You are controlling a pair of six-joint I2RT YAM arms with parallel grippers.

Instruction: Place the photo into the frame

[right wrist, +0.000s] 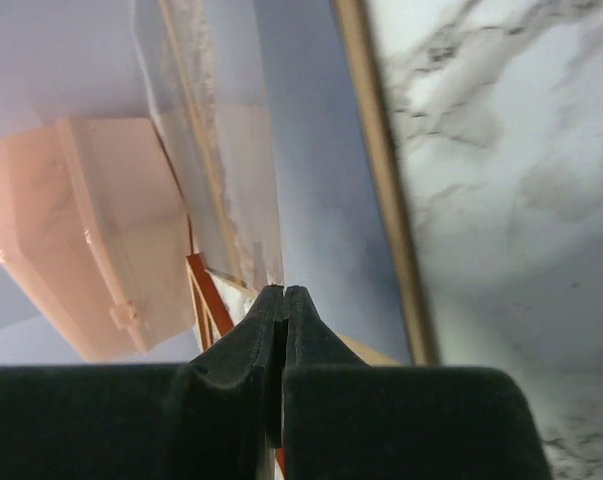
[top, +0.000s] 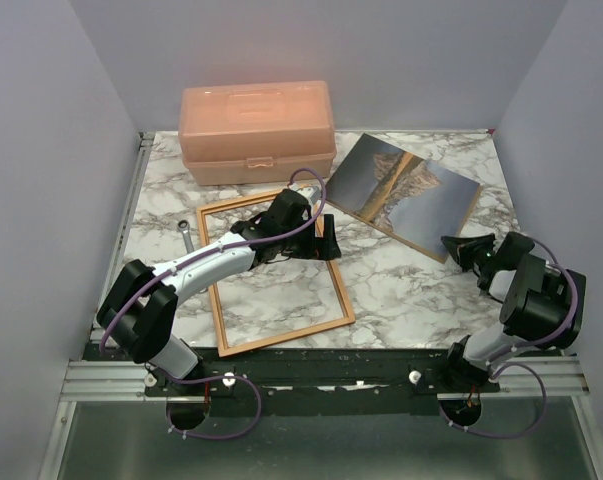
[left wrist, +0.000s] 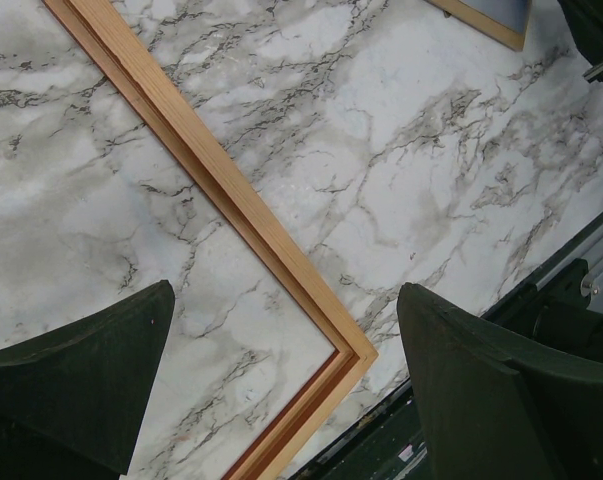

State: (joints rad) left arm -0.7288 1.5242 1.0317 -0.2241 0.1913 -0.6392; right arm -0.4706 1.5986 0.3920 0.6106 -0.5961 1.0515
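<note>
The frame (top: 286, 335) lies flat on the marble table, left of centre, pale tan side up; its near right corner (left wrist: 356, 352) shows in the left wrist view. My left gripper (top: 321, 238) (left wrist: 286, 295) hovers over the frame's right side, open and empty. The photo (top: 401, 185) (right wrist: 321, 170), a mountain mirrored in water, rests picture up on a brown backing board (top: 471, 212) at the back right. My right gripper (top: 456, 248) (right wrist: 284, 292) is at the photo's near corner, its jaws pressed together with nothing between the pads.
A peach plastic box (top: 256, 130) (right wrist: 71, 230) stands at the back, just behind the frame. A small metal tool (top: 184, 232) lies left of the frame. Grey walls enclose the table on three sides, and a black rail (top: 321, 360) runs along the near edge.
</note>
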